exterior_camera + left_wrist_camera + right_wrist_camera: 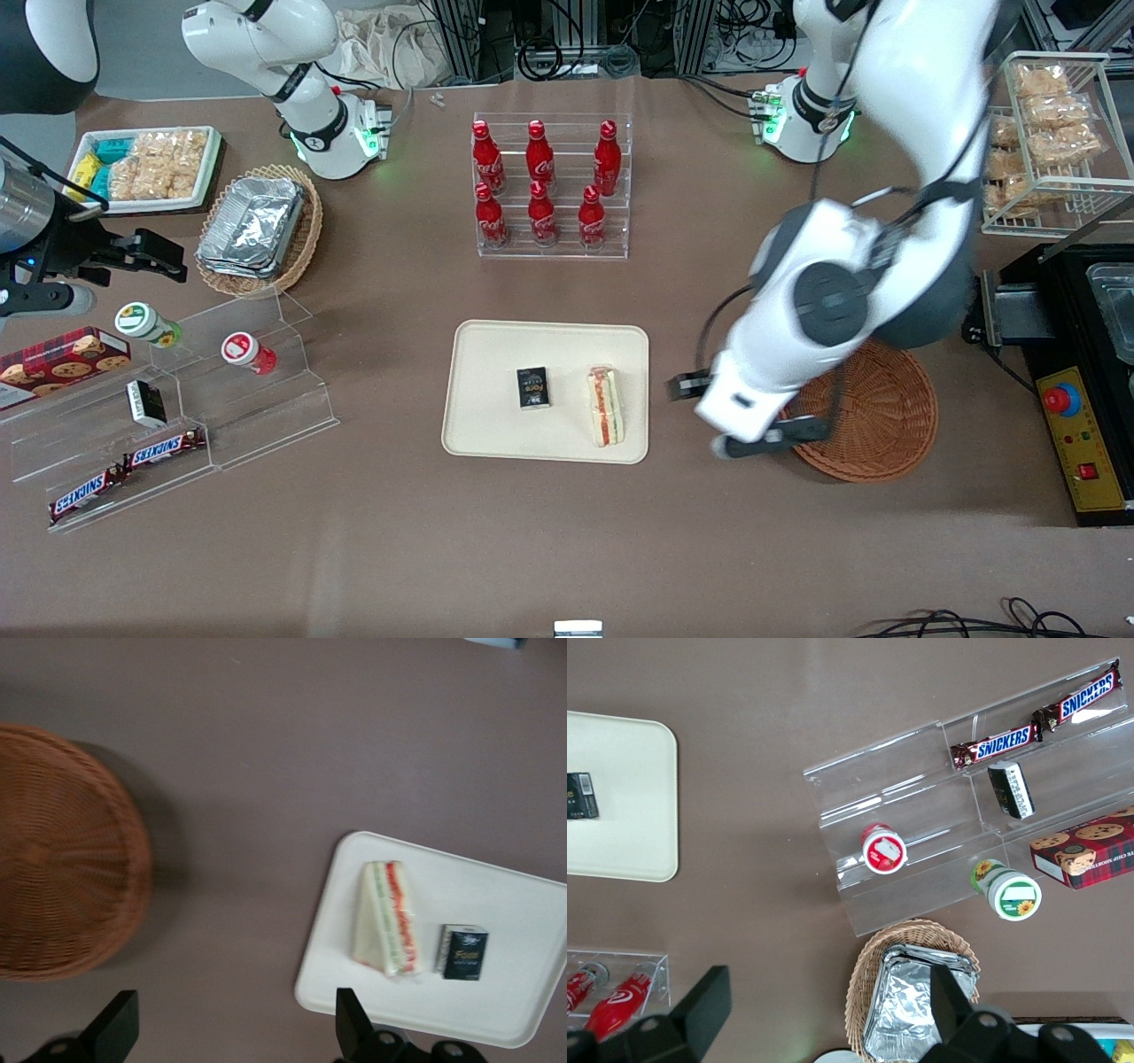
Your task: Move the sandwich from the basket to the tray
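Note:
The sandwich (605, 406) (386, 917) lies flat on the cream tray (496, 354) (523, 895), close to the tray edge that faces the basket. A small dark box (533, 388) (464, 952) lies beside it on the tray. The reddish-brown wicker basket (886, 416) (53, 850) sits toward the working arm's end of the table, and what shows of its inside holds nothing. My left gripper (740, 424) (235, 1032) hangs open above the bare table between tray and basket, holding nothing. One of its fingers (353, 1019) is over the tray's corner.
A clear rack of red cola bottles (549, 186) stands farther from the camera than the tray. A tan basket with foil containers (257, 230), a white snack tray (146, 168) and an acrylic stepped shelf (177, 399) lie toward the parked arm's end. A black machine (1090, 381) stands a little way from the basket.

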You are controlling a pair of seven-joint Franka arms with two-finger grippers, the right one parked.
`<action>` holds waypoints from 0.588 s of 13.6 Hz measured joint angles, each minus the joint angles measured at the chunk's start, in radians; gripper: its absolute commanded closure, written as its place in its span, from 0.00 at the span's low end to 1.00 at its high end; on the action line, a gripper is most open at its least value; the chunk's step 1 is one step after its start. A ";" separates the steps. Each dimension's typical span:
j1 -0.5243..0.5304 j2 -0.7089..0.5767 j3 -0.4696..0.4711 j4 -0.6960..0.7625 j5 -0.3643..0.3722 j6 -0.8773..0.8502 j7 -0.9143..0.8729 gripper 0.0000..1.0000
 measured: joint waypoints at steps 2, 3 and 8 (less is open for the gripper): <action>0.080 -0.090 0.000 -0.074 -0.005 -0.024 0.112 0.01; 0.115 -0.128 0.000 -0.119 -0.013 -0.024 0.161 0.01; 0.189 -0.280 0.102 -0.325 -0.026 -0.024 0.445 0.01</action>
